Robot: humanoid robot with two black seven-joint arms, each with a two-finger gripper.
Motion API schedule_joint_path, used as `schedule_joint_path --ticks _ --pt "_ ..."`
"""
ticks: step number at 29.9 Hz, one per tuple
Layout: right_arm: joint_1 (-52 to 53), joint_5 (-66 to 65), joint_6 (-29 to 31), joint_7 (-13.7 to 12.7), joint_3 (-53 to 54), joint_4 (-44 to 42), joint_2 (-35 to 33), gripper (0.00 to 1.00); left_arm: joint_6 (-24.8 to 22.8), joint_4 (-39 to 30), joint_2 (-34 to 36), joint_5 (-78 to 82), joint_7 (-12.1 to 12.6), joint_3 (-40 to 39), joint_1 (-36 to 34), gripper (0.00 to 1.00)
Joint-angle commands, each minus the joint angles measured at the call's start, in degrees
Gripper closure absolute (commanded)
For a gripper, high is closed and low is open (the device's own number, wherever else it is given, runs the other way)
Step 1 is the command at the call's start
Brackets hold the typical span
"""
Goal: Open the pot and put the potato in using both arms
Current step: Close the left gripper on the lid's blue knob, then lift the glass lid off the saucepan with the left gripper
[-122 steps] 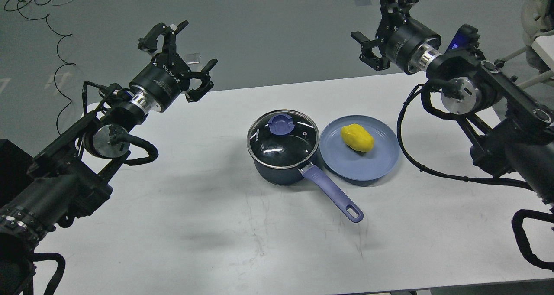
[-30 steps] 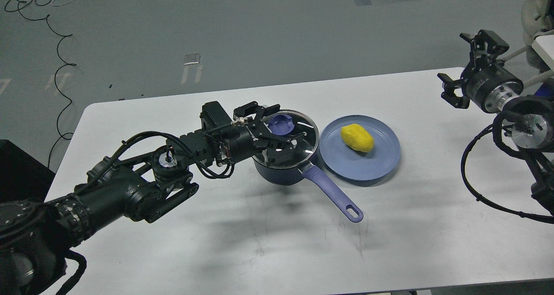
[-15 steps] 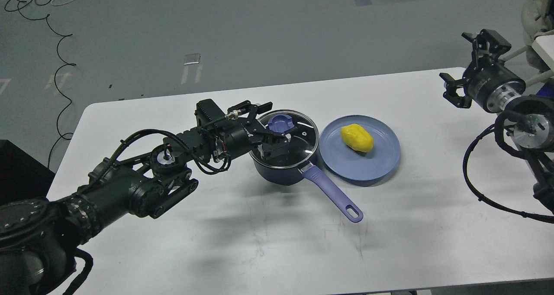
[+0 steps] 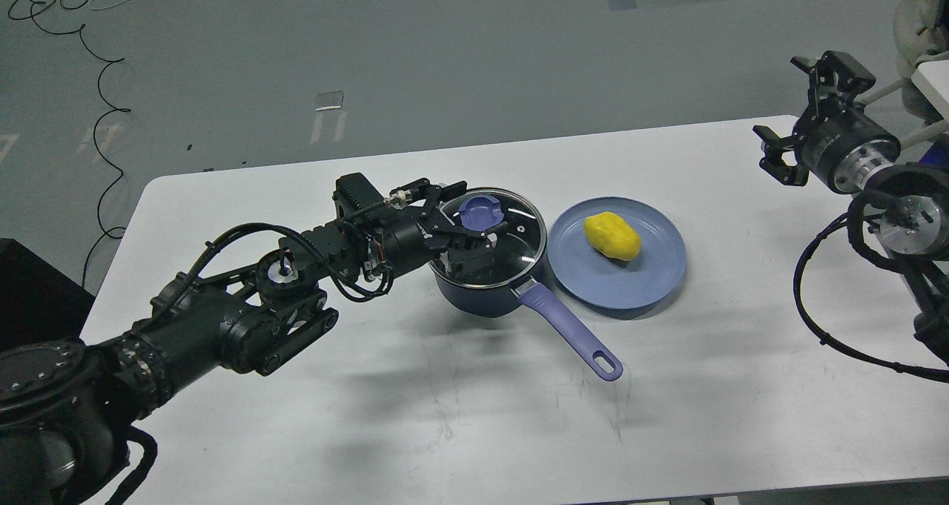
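Observation:
A dark blue pot [image 4: 474, 294] with a purple handle [image 4: 571, 331] stands mid-table, covered by a glass lid [image 4: 511, 242] with a purple knob [image 4: 478, 210]. A yellow potato [image 4: 612, 236] lies on a blue plate [image 4: 630, 282] right of the pot. My left gripper [image 4: 468, 219] reaches in from the left, low over the lid. It is open, with one finger beyond the knob and one on its near side. My right gripper [image 4: 804, 112] is open and empty, raised over the table's far right corner, well away from the potato.
The white table [image 4: 371, 416] has bare surface in front and at left. The pot handle points toward the front right. Cables lie on the grey floor [image 4: 96, 82] beyond the table. A white object [image 4: 930, 82] stands off the right edge.
Since a second ago my left gripper has drawn back a little to the left over the lid and its fingers now straddle the knob. The right gripper has barely moved.

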Motion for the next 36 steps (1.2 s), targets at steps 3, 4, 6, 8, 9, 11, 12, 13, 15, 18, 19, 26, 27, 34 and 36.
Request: schedule_joint_path --ticks 3,4,6,8,9,11,12,13,15,18,19,26,27,34,36 --pt "-0.1 -0.1 0.0 -0.1 -0.1 0.0 0.0 0.0 0.2 0.0 0.0 0.0 -0.1 0.1 0.1 0.23" --pt "-0.1 -0.1 0.0 0.0 -0.2 0.0 0.0 0.0 0.2 0.0 0.0 -0.1 -0.1 0.1 0.1 0.28" --pt "-0.1 -0.1 0.0 0.0 -0.2 0.0 0.0 0.0 0.2 0.0 0.0 -0.1 -0.1 0.1 -0.1 0.34" --pt "-0.1 -0.1 0.0 0.0 -0.2 0.0 0.0 0.0 0.2 0.0 0.0 -0.1 -0.1 0.1 -0.1 0.43" --pt "-0.1 -0.1 0.0 0.0 -0.2 0.0 0.0 0.0 0.2 0.0 0.0 -0.1 -0.1 0.1 -0.1 0.45" --pt "-0.1 -0.1 0.0 0.0 -0.2 0.0 0.0 0.0 0.2 0.0 0.0 -0.1 -0.1 0.1 -0.1 0.47" --pt "-0.1 -0.1 0.0 0.0 -0.2 0.0 0.0 0.0 0.2 0.0 0.1 -0.1 -0.1 0.1 -0.1 0.48" --pt "-0.1 -0.1 0.0 0.0 -0.2 0.0 0.0 0.0 0.2 0.0 0.1 -0.1 -0.1 0.1 -0.2 0.47" --pt "-0.1 -0.2 0.0 0.0 -0.2 0.0 0.0 0.0 0.2 -0.2 0.3 -0.1 -0.1 0.1 -0.3 0.48" --pt "-0.1 -0.2 0.0 0.0 -0.3 0.0 0.0 0.0 0.1 -0.6 0.7 -0.2 -0.1 0.0 -0.4 0.48" --pt "-0.1 -0.2 0.0 0.0 -0.3 0.0 0.0 0.0 0.1 -0.7 0.8 -0.2 -0.1 -0.1 -0.5 0.48" --pt "0.1 -0.3 0.1 0.0 -2.1 -0.2 -1.3 0.0 -4.3 -8.7 9.0 -12.0 -0.1 -0.1 -7.6 0.47" --pt "0.3 -0.3 0.1 0.0 -2.9 -0.2 -2.0 0.0 -5.4 -9.5 10.3 -12.9 -0.1 -0.1 -8.1 0.47" --pt "1.6 -0.2 0.1 0.0 -5.4 0.1 -3.0 0.0 -6.7 -9.8 21.5 -13.4 -0.1 1.8 -7.2 0.52" --pt "1.6 -0.2 0.1 0.0 -5.3 0.0 -2.8 0.0 -5.2 -9.8 24.6 -13.5 -0.1 3.5 -4.8 0.56"
